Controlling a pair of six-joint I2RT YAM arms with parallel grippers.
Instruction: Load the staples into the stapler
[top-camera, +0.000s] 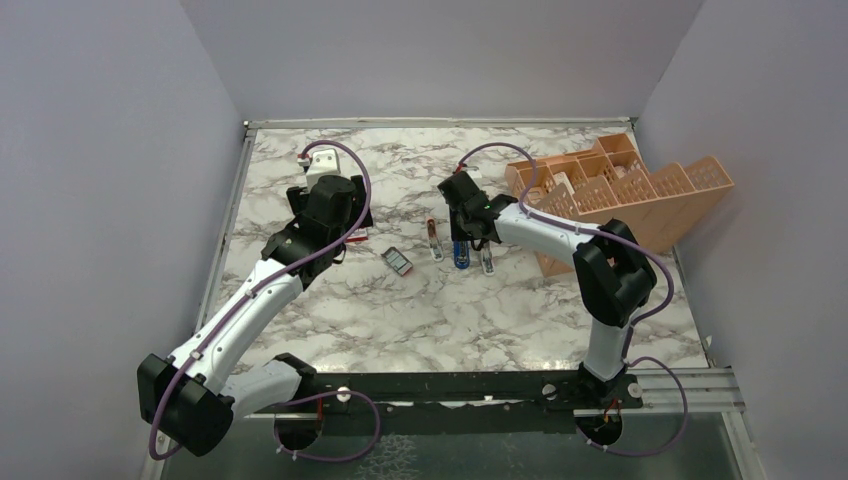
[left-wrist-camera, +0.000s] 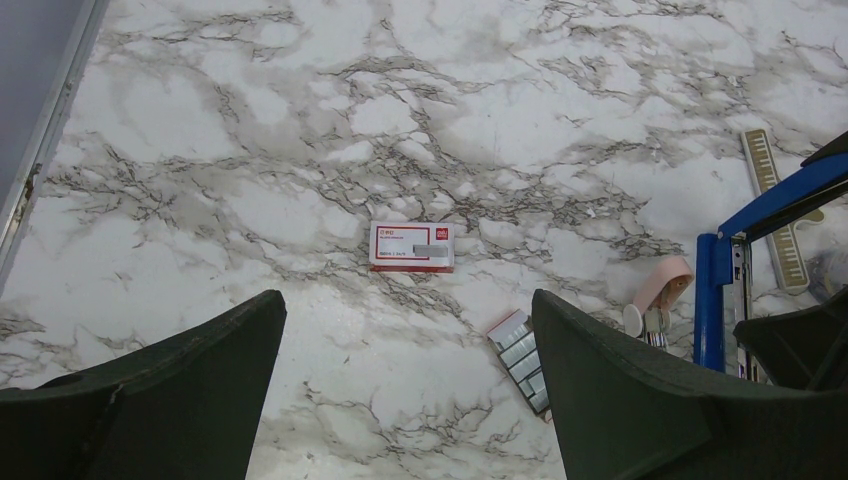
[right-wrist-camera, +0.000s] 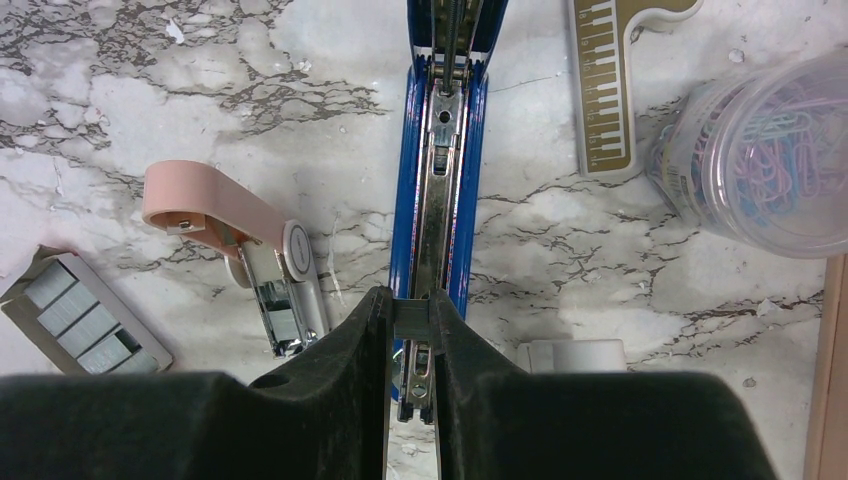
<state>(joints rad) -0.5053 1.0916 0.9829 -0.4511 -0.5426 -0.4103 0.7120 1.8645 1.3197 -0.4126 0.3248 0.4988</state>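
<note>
The blue stapler lies open on the marble table, its metal channel bare; it also shows in the top view and the left wrist view. My right gripper is shut on a short grey strip of staples, held just over the near end of the channel. The dark tray of staples lies to the left, also in the left wrist view. The red-and-white box lies beyond it. My left gripper is open and empty above the table, the tray by its right finger.
A small pink stapler lies left of the blue one. A gold ruler, a jar of paperclips and a small white block lie to its right. An orange organiser stands at the back right.
</note>
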